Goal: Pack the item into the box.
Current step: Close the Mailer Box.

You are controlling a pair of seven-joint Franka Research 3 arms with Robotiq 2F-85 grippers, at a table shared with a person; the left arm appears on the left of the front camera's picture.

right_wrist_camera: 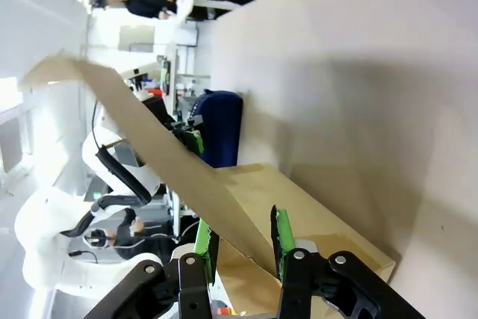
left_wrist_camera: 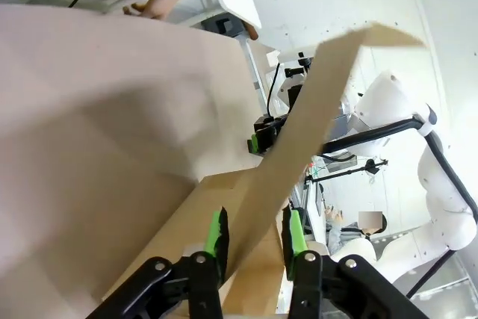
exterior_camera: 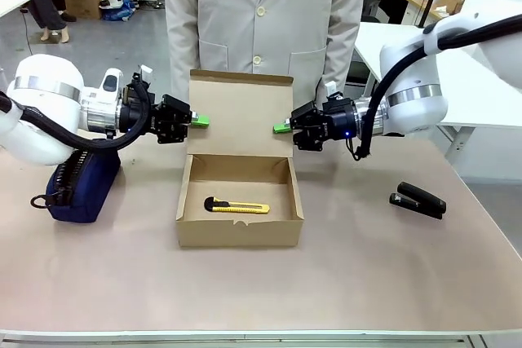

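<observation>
Clearly, front view: knife in box; wrist views: left gripper, right gripper pinching lid.

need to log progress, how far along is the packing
Done: the utility knife lies inside the box. In hand: the left end effector and right end effector each straddle a side edge of the upright lid. To do: folding the lid shut.
</observation>
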